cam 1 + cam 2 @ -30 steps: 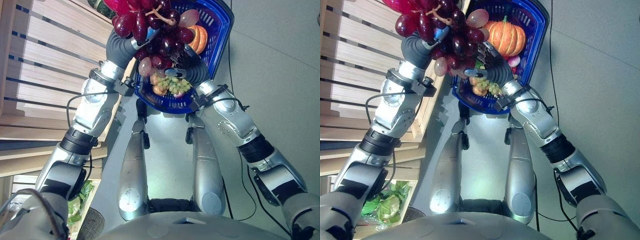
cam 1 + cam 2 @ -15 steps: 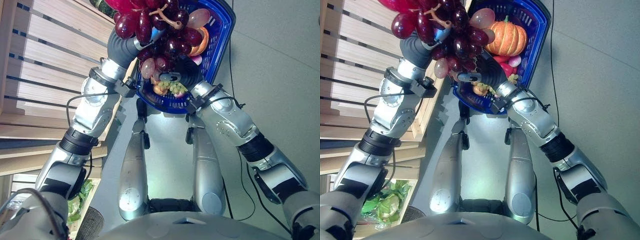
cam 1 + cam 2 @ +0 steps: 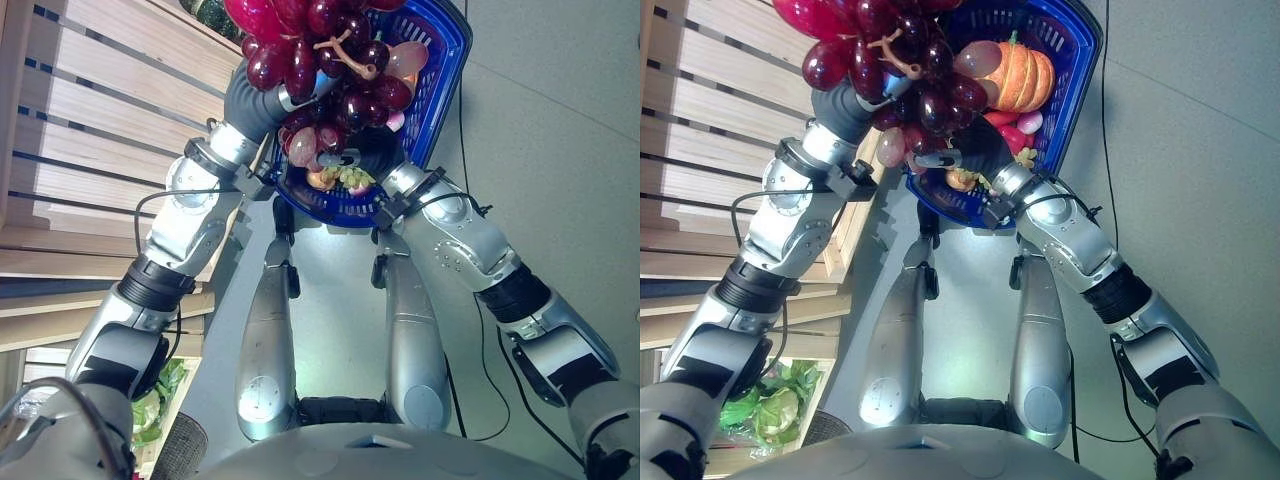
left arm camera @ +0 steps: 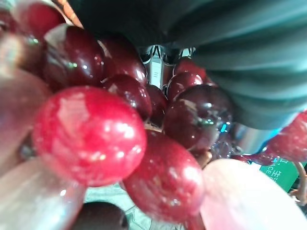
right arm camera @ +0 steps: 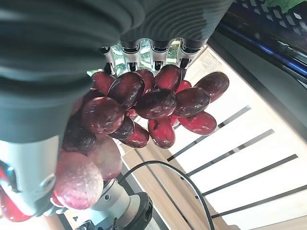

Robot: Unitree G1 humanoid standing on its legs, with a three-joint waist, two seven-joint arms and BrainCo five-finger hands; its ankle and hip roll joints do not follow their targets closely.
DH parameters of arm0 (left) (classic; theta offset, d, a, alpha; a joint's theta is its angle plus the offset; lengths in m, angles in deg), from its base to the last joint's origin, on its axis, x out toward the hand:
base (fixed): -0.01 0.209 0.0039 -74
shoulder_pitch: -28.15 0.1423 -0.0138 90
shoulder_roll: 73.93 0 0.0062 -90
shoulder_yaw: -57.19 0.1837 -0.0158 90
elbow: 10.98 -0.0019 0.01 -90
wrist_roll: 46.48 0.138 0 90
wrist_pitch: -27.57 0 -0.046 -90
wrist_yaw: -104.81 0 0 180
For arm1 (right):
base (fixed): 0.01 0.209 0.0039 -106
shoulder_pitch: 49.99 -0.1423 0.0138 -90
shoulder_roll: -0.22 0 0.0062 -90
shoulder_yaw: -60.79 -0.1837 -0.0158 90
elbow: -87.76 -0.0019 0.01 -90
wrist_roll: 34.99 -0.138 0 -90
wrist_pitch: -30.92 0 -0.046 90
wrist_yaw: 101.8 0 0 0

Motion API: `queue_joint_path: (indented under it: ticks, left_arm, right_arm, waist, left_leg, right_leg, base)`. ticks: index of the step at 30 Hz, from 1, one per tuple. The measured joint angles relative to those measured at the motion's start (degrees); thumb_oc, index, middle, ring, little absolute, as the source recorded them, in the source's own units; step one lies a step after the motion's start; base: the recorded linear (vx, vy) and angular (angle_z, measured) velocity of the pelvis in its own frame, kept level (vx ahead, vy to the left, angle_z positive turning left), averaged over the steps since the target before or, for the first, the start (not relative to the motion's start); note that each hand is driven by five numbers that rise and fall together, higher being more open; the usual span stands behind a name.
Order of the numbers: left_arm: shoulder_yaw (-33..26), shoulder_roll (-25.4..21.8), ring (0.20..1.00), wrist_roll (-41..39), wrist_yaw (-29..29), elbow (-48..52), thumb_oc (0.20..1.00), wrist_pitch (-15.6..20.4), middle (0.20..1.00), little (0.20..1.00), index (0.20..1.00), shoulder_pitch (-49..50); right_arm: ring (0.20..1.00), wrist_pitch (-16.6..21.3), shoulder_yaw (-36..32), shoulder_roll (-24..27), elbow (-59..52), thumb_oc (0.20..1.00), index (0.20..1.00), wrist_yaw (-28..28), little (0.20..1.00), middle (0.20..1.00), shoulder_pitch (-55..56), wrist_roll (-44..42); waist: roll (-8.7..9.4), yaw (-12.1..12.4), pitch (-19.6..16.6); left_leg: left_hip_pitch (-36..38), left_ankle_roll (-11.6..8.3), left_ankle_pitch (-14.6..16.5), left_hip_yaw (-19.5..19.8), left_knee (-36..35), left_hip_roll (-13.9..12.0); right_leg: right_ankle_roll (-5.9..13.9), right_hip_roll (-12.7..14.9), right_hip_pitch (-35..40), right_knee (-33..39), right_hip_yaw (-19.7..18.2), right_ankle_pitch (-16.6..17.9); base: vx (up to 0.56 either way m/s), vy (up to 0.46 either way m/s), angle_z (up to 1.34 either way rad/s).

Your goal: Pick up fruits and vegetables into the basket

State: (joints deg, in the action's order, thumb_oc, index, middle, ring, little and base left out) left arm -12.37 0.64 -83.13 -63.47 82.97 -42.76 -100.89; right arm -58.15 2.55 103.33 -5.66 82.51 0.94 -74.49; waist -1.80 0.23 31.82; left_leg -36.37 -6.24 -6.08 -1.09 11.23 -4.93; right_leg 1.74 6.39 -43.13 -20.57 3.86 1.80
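Holding the red grape bunch (image 3: 320, 50) above the blue basket (image 3: 1075, 70), the left hand (image 3: 262, 95) grips its stem side, fingers curled. Right hand (image 3: 975, 150) sits under the bunch, likely steadying; its fingers look straight

place: shop, produce section | cues: slatted wooden display shelves (image 3: 90, 110); blue shopping basket (image 3: 440, 70); bagged greens (image 3: 765, 410)

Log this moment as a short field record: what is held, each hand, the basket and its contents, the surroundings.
held item: bunch of dark red plastic grapes, lifted over the basket's left side
left hand: left hand under the bunch, its fingers hidden among the grapes
right hand: right hand under the bunch above the basket; finger pose unclear
basket: blue plastic basket on the grey floor
contents: orange pumpkin, green grapes
surroundings: wooden slatted shelf on the robot's left
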Motion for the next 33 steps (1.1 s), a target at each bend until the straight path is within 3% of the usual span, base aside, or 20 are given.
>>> queue_joint_path:
  ticks: [1, 2, 16, 18, 19, 27, 33]
  left_arm:
    - [-0.02, -0.23, 0.2, -0.24, -0.04, 0.0, 0.2, -0.15, 0.2, 0.2, 0.2, 0.0]
    - [-0.02, -0.55, 0.2, -0.56, -0.04, 0.0, 0.2, -0.39, 0.2, 0.2, 0.2, -0.01]
    - [0.05, -1.11, 0.219, -1.67, -1.22, 0.0, 0.219, -0.79, 0.219, 0.219, 0.219, -0.29]
    - [0.07, -1.03, 0.539, -1.66, -2.07, 0.0, 0.539, -0.72, 0.539, 0.539, 0.539, -0.29]
    - [0.08, -0.91, 1.0, -1.67, -2.67, 0.0, 1.0, -0.69, 1.0, 1.0, 1.0, -0.29]
    - [0.08, -0.43, 1.0, -1.39, -8.99, 0.02, 1.0, 0.68, 1.0, 1.0, 1.0, -0.27]
    - [-0.14, 1.54, 1.0, 0.89, -18.4, 0.02, 1.0, 0.69, 1.0, 1.0, 1.0, -0.04]
  right_arm:
    - [0.36, 0.01, 0.05, 0.2, -0.1, 0.36, 0.36, 0.0, 0.36, 0.36, 0.0, -0.02]
    - [0.2, 0.01, 0.09, 0.45, -0.1, 0.2, 0.2, -0.01, 0.2, 0.2, 0.0, -0.02]
    - [0.2, 0.43, 0.51, 1.3, -0.13, 0.2, 0.2, 0.02, 0.2, 0.2, -0.23, -2.16]
    - [0.2, 0.43, 0.51, 1.3, -0.13, 0.2, 0.2, 0.01, 0.2, 0.2, -0.31, -2.17]
    - [0.2, 0.43, 0.51, 1.28, -0.12, 0.2, 0.2, -0.01, 0.2, 0.2, -0.33, -2.17]
    - [0.2, 0.42, 0.5, 1.02, -0.12, 0.2, 0.2, -0.05, 0.2, 0.2, -0.6, -2.14]
    - [0.2, 0.38, 0.49, 0.99, -0.1, 0.2, 0.2, -0.11, 0.2, 0.2, -0.59, -2.09]
  waist:
    - [0.0, 0.0, 0.0]
    - [0.0, 0.02, 0.0]
    - [0.01, 0.74, 0.0]
    - [0.01, 0.76, 0.0]
    - [0.01, 0.75, 0.0]
    - [0.01, 1.04, 0.0]
    - [0.01, 1.2, 0.0]
  left_leg:
    - [0.0, 0.0, 0.0, 0.0, -0.05, 0.0]
    - [0.0, 0.0, -0.01, 0.0, -0.08, 0.0]
    - [0.63, -0.01, -0.29, 0.32, -0.63, 0.01]
    - [0.63, -0.01, -0.29, 0.39, -0.64, 0.01]
    - [0.64, -0.01, -0.29, 0.47, -0.64, 0.0]
    - [0.63, -0.05, -0.33, 1.03, -0.64, 0.02]
    - [0.6, -0.06, -0.37, 1.26, -0.76, 0.15]
  right_leg:
    - [0.0, 0.0, 0.0, 0.04, 0.01, 0.0]
    - [0.0, 0.0, 0.01, 0.08, 0.02, 0.0]
    - [-0.01, 0.01, 0.77, 0.47, 0.35, 0.02]
    - [-0.01, 0.01, 0.85, 0.52, 0.41, 0.02]
    - [-0.01, 0.01, 0.91, 0.56, 0.49, 0.02]
    - [0.0, 0.09, 1.2, 0.62, 1.05, 0.01]
    - [0.0, 0.23, 1.3, 0.72, 1.31, -0.01]
  base:
    - [0.0, 0.0, 0.0]
    - [0.0, 0.0, 0.0]
    - [0.0, 0.0, 0.0]
    - [0.0, 0.0, 0.0]
    - [0.0, 0.0, 0.0]
    - [0.0, -0.002, 0.01]
    - [0.0, -0.004, 0.01]
